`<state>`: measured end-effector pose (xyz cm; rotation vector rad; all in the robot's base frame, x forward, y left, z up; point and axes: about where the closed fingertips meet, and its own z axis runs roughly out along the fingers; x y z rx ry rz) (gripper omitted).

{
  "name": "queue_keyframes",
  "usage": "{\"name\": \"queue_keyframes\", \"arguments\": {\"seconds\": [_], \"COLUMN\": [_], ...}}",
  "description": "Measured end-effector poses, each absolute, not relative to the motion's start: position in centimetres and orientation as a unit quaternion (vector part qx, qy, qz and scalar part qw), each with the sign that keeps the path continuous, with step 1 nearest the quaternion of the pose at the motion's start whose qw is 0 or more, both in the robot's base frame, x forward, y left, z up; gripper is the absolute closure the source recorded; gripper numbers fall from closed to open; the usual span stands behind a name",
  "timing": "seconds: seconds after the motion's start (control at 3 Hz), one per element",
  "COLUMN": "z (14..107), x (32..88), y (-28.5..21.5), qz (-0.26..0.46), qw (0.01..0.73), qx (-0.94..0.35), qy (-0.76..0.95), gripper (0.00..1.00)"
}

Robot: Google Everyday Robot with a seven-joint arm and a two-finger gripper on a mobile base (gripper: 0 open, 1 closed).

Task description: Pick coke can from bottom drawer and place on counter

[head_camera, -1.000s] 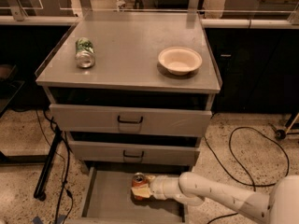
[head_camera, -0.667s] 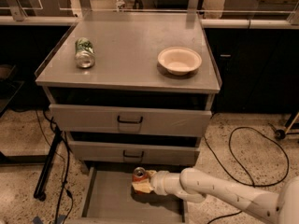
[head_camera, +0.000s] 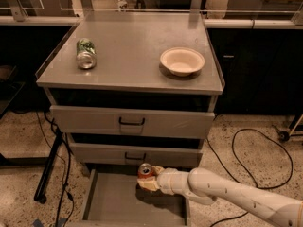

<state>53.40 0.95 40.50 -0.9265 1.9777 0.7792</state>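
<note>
Bottom drawer (head_camera: pixel 118 205) pulled open, nearest. White arm (head_camera: pixel 227 193) reaches in from right. Gripper (head_camera: pixel 148 178) over far part of drawer, fingers clenched on coke can (head_camera: pixel 145 170). Can upright, silver top showing, just in front of middle drawer (head_camera: pixel 99 152), shadow on tray below. Top drawer (head_camera: pixel 165 124) closed above. Counter (head_camera: pixel 132 41) farthest: green can (head_camera: pixel 86 54) lying on side at left, cream bowl (head_camera: pixel 182 60) at right, well apart.
</note>
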Motion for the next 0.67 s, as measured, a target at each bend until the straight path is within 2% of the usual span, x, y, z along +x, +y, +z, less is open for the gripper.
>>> {"name": "queue_keyframes", "arguments": {"seconds": [0.67], "z": [48.2], "x": [52.5], "y": [-1.1], "qz": [0.280], "qw": [0.431], "qx": [-0.363], "qy": [0.777], "gripper": [1.00]}}
